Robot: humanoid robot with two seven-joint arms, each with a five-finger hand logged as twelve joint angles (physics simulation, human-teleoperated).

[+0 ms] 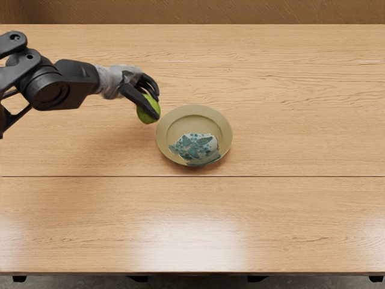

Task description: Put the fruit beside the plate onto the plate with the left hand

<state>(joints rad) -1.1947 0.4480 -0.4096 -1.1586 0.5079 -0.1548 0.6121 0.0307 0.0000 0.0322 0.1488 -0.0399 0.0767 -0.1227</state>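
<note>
**Desk:** What do you have on the head view?

**Operator:** I see my left arm (60,84) coming in from the left edge, stretched over the far half of the wooden surface (271,211). My left hand (133,84) is closed around the green fruit (148,113). The dark fingers (137,96) curl over its top and far side, and the lower part of the fruit shows beneath them.

**Desk:** Where is the fruit relative to the plate?

**Operator:** It is just beside the plate (180,114), at the upper left of the rim, and not over the dish itself. I cannot tell whether it touches the rim, or whether it is lifted off the surface or resting on it.

**Desk:** Anything on the plate?

**Operator:** Yes, a teal patterned object (195,147) lies in the near half, reaching to the near rim. Its shape is lumpy and I cannot say what it is. The far part of the plate is bare.

**Desk:** And your right hand?

**Operator:** I have no view of it.
</note>
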